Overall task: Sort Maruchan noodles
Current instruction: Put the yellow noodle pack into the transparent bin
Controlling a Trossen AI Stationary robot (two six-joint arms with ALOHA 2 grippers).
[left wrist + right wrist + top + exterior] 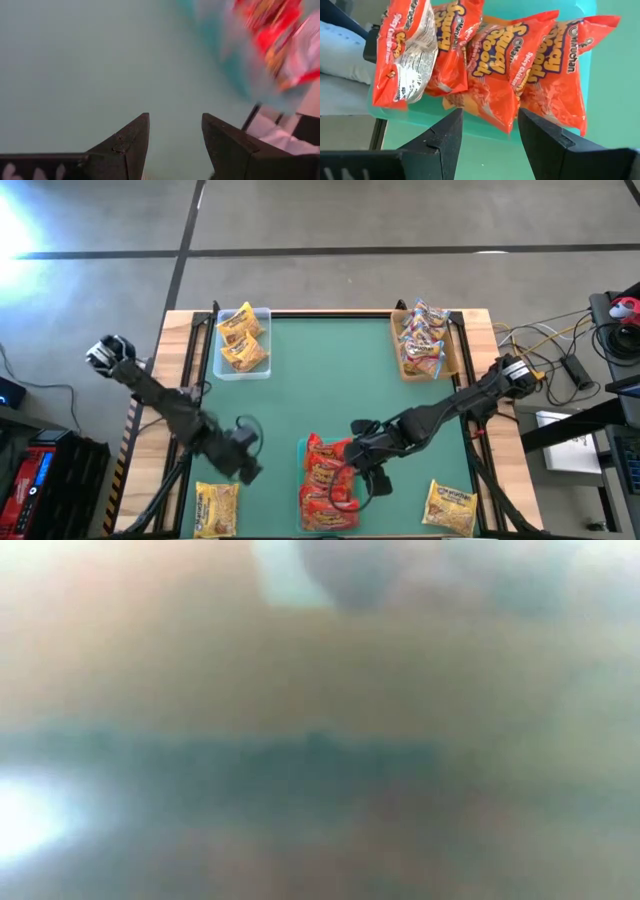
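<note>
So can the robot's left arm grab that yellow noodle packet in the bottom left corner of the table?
Probably yes. The left tool, open and empty, hovers to the side of the crinkly yellow plastic noodle packet, with nothing lying between them.

Ramen packets (pixel 241 340) lying in a tray (pixel 264 315) at the desk's (pixel 320 380) far left, others (pixel 422 340) far right, more (pixel 328 480) sitting near centre
</note>
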